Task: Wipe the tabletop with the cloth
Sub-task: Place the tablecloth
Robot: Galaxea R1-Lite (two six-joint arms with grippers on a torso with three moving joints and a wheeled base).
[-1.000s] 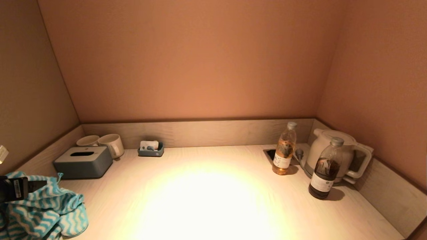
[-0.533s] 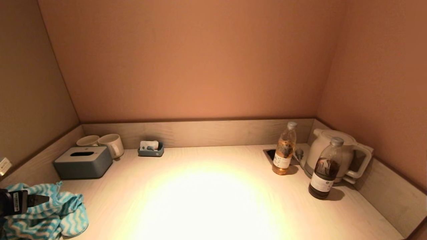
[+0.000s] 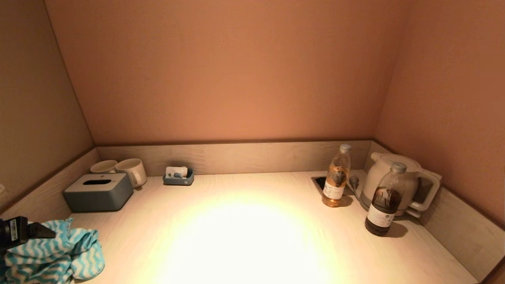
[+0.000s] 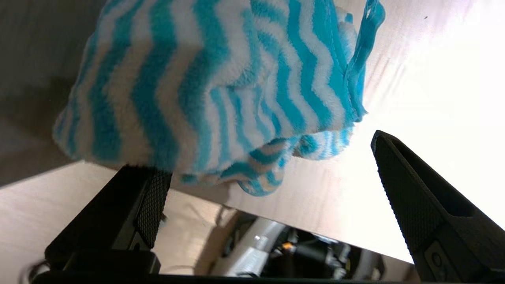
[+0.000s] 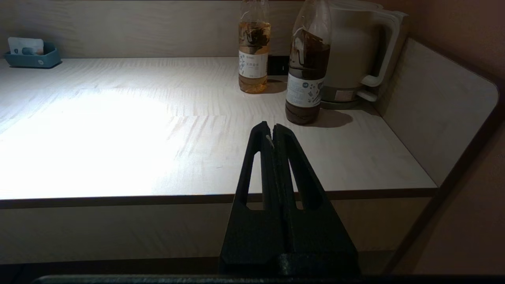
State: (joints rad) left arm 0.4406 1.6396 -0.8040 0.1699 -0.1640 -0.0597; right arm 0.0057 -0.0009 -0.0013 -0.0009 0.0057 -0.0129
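Observation:
The cloth [image 3: 59, 256], fluffy with blue and white zigzag stripes, lies crumpled on the pale wooden tabletop [image 3: 244, 236] at its front left corner. My left gripper [image 3: 23, 230] sits at the cloth's left side, over the table's edge. In the left wrist view the left gripper [image 4: 268, 156] is open wide. The cloth [image 4: 221, 86] lies just beyond the fingertips, and its edge drapes over one finger [image 4: 152, 197]. My right gripper [image 5: 272, 128] is shut and empty, held in front of the table's front edge on the right, out of the head view.
A grey tissue box [image 3: 98, 192], two mugs [image 3: 122, 170] and a small blue tray [image 3: 178, 177] stand at the back left. Two bottles [image 3: 335, 177] [image 3: 384, 201] and a white kettle [image 3: 398, 183] stand at the back right. Low wooden walls border the table.
The cloth heap has sunk lower onto the table. My left gripper has moved down and toward the left edge of the view. The right arm has not moved.

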